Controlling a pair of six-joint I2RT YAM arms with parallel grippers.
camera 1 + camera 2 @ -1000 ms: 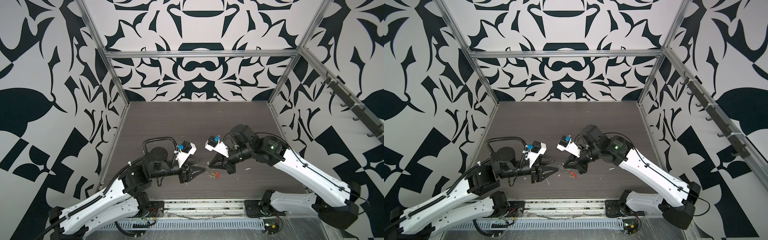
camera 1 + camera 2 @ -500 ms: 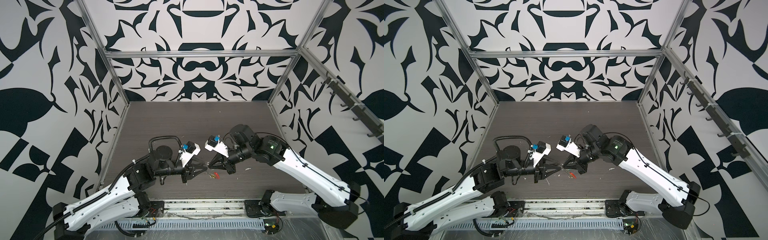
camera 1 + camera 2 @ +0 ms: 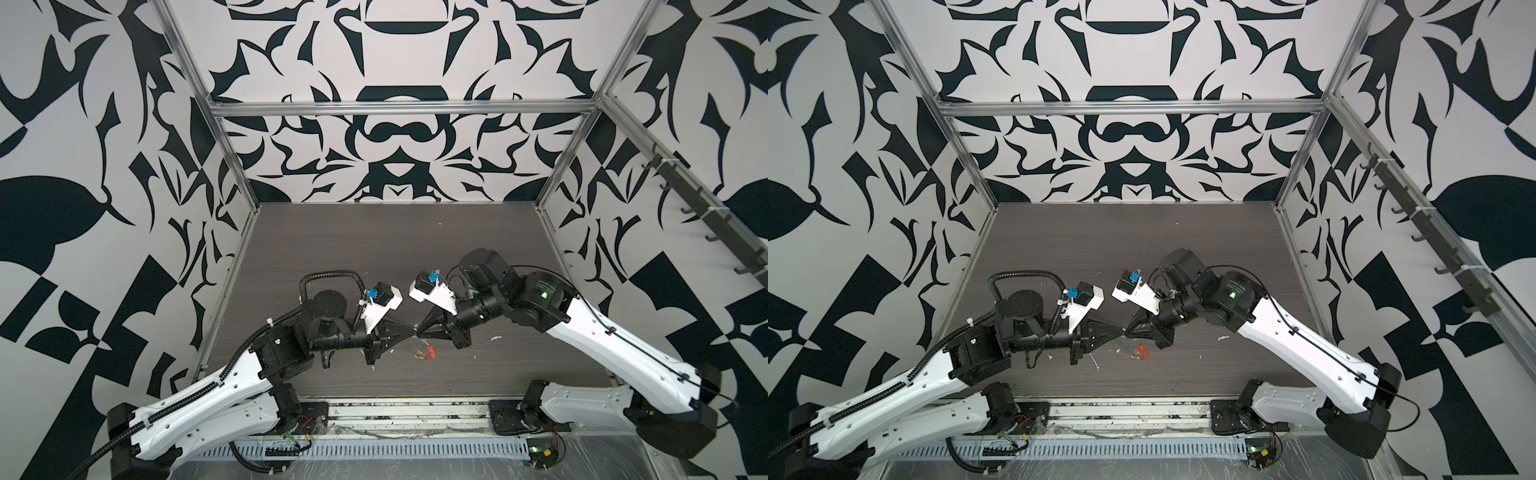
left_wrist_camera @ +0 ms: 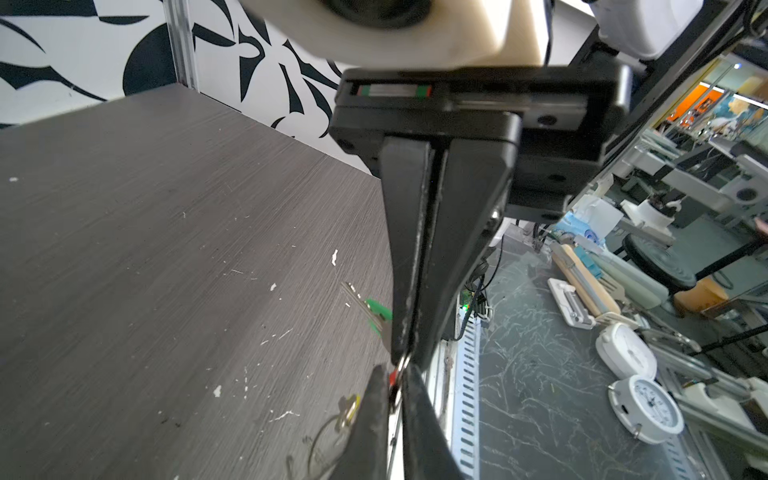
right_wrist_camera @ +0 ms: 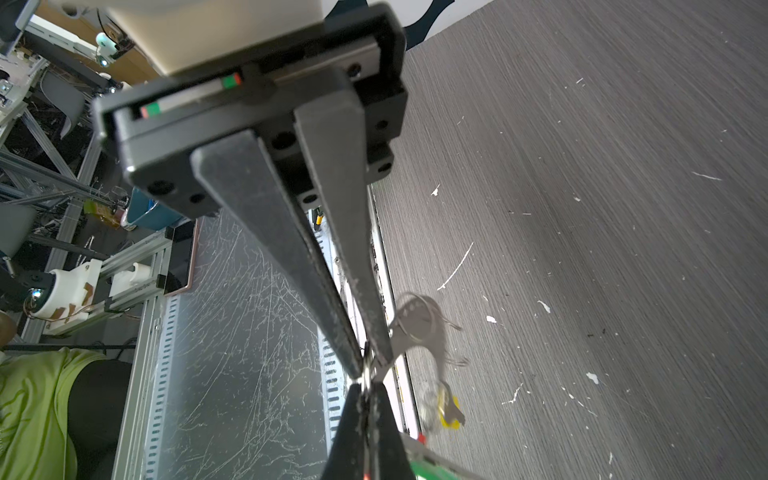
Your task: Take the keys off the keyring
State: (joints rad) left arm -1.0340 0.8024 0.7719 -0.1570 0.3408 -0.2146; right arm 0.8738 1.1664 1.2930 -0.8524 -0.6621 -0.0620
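The keyring (image 3: 430, 352) is held above the front middle of the desk (image 3: 374, 249), between the two arms. In both top views its red sleeve (image 3: 1143, 351) is seen hanging just below and to the right of the point where the gripper tips meet. The green key (image 4: 365, 307) is seen in the left wrist view just beside one finger of the left gripper (image 4: 405, 353), with its head hidden behind that finger. The yellow key (image 4: 348, 409) is seen farther along, by a thin loop of wire, next to the tip of the right gripper (image 4: 392, 386). In the right wrist view the yellow tag is seen beside the meeting tips, and a blurred grey piece of the keyring hangs beside it. Neither key touches the desk.

The left gripper is closed, its jaws pressed together on a thin silvery loop of the keyring at the very tips. The right gripper (image 5: 365, 361) is likewise closed on the keyring, with a bit of red showing at its tips. The two grippers are set tip to tip, almost touching, and the short stretch of metal between them is pinched from both sides.

White flecks (image 5: 455, 266) are scattered over the dark wood-grain desk.
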